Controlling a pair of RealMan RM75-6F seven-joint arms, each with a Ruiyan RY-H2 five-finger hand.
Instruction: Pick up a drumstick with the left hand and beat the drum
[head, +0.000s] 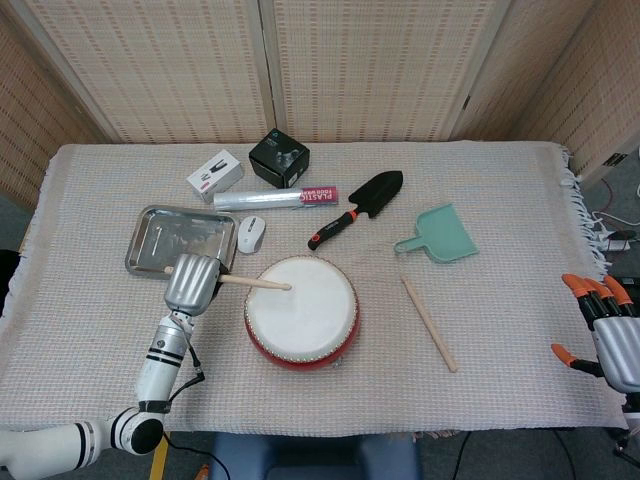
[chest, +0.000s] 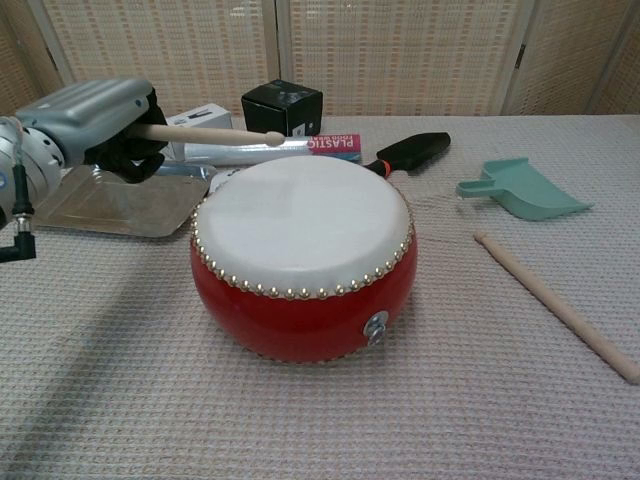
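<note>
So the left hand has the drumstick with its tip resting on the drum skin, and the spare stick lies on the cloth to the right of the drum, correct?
Not quite: the chest view shows the drumstick in the left hand raised, its tip clear above the drum, not resting on the skin. The spare stick does lie on the cloth right of the drum.
</note>
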